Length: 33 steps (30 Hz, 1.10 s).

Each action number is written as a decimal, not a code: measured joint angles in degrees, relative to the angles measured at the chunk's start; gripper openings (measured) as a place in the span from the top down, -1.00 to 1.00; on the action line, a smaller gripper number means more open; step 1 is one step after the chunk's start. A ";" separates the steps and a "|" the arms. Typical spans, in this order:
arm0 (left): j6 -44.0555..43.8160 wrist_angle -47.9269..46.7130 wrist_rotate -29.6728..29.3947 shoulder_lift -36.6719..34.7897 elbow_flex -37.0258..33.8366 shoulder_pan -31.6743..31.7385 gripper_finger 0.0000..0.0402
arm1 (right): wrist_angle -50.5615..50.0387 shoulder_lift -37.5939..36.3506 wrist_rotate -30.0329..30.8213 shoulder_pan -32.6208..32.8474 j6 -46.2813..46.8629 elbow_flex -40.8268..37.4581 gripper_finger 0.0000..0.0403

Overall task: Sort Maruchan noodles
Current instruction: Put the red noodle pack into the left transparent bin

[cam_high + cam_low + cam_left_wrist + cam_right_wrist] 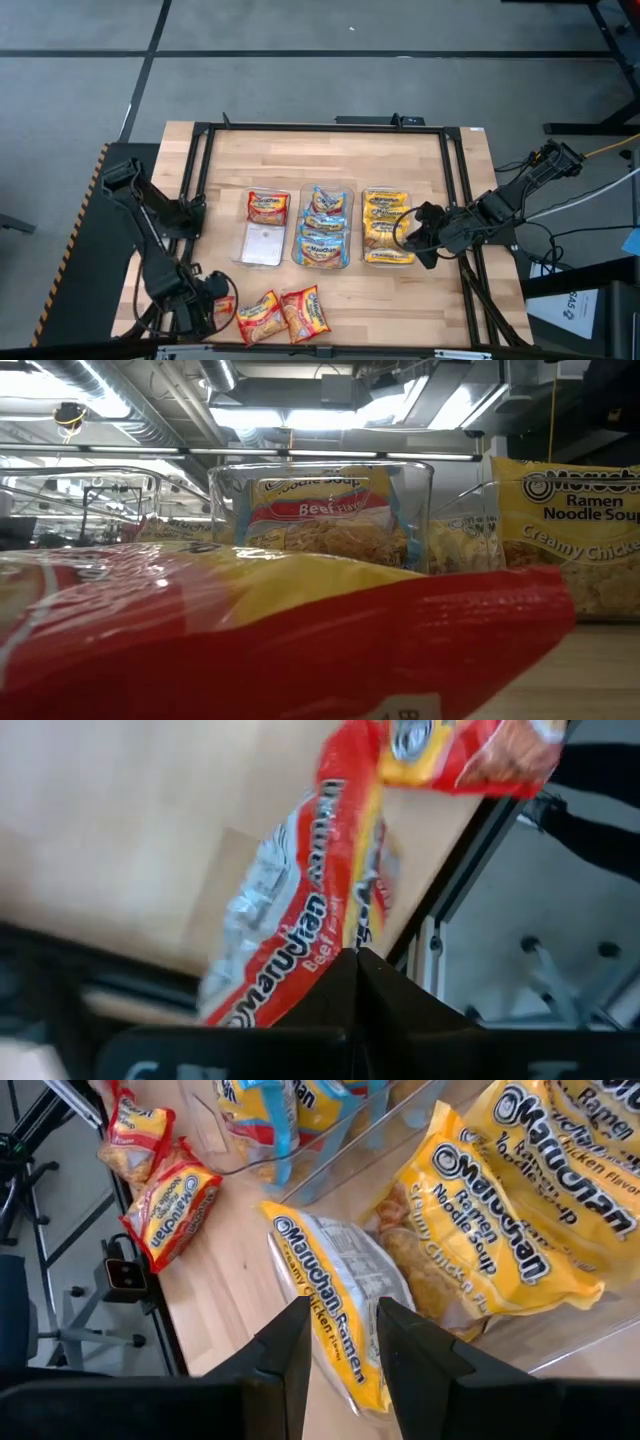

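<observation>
Red packet [300, 910] at table's near left corner, pinched by left gripper [357, 958], fingers together on its edge. Two more red packets [285, 315] loose on table just beside. Step in hand: pickup of a red packet; next move, by judgement, a lift and carry to left tub [252, 228], holding one red packet. Middle tub [349, 225] full of blue packets. Right tub [364, 228] stacked with yellow packets. Right gripper [340, 1330] over a yellow packet [340, 1290] at right tub, fingers apart, nothing clamped.

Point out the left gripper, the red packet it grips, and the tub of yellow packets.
left gripper [357, 956], left wrist view, where the shut fingertips meet.
red packet [300, 910], left wrist view, printed face.
yellow-packet tub [388, 262], high view, near rim.
</observation>
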 joint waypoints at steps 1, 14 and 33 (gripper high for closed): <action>0.07 -2.93 -0.81 0.00 2.10 0.00 1.00 | 0.00 0.00 0.22 0.00 0.02 0.00 0.43; 0.73 -32.74 -12.73 -0.02 23.05 1.69 1.00 | 0.20 0.33 1.37 -0.01 0.08 0.00 0.43; 37.65 -32.55 -24.43 -0.09 25.37 27.99 1.00 | 0.63 0.33 1.27 -0.02 0.15 0.00 0.43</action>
